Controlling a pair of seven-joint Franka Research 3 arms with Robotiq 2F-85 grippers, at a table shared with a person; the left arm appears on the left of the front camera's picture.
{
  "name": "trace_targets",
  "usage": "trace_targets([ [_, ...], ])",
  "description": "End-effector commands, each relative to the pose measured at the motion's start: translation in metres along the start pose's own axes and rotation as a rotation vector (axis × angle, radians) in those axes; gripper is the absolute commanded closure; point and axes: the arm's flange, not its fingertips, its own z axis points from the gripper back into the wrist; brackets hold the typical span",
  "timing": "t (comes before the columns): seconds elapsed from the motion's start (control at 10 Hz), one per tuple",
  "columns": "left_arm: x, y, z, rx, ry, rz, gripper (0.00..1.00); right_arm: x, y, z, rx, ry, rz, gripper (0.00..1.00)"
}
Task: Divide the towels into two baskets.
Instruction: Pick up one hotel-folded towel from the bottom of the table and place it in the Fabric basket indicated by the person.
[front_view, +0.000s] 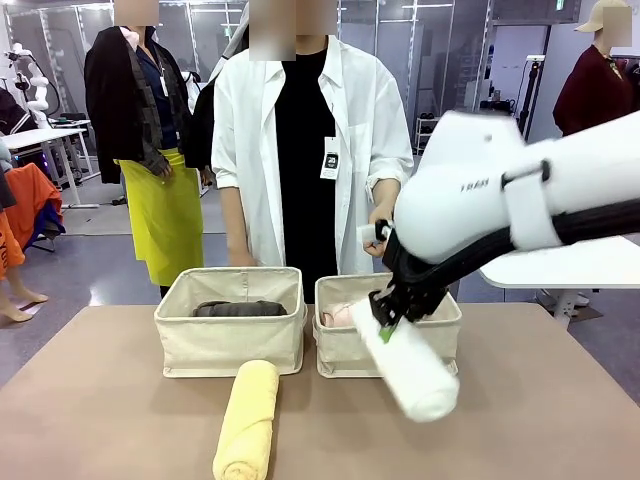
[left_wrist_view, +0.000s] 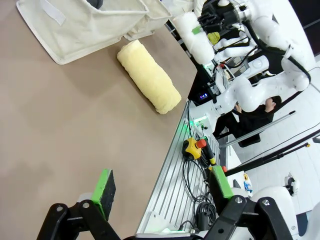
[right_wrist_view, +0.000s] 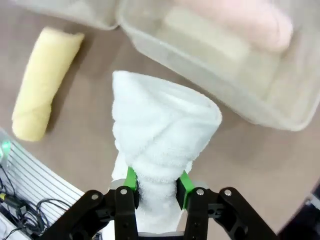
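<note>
My right gripper (front_view: 383, 312) is shut on the white towel (front_view: 412, 372), which hangs tilted in the air in front of the right basket (front_view: 440, 335). In the right wrist view its green pads (right_wrist_view: 131, 179) squeeze the white towel (right_wrist_view: 160, 127) near one end. A pale pink towel (front_view: 340, 315) lies in that basket, and a dark grey towel (front_view: 240, 308) lies in the left basket (front_view: 225, 345). On the table in front of the left basket lies the pale yellow towel (front_view: 247, 420). My left gripper (left_wrist_view: 162, 185) stands open and holds nothing, hovering near the table's edge, well away from the yellow towel (left_wrist_view: 149, 76).
A person in a white coat (front_view: 300, 150) stands right behind the baskets, one hand (front_view: 380, 215) just above the right one. The table's near edge carries a metal rail with cables and a yellow stop button (left_wrist_view: 192, 147). Bare brown tabletop (front_view: 100, 400) lies left of the yellow towel.
</note>
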Motion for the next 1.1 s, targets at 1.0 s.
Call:
trace_targets([
  [1.0, -0.002, -0.005, 0.001, 0.001, -0.003, 0.000, 0.04, 0.015, 0.007, 0.065, 0.021, 0.145, 0.941, 1.00],
])
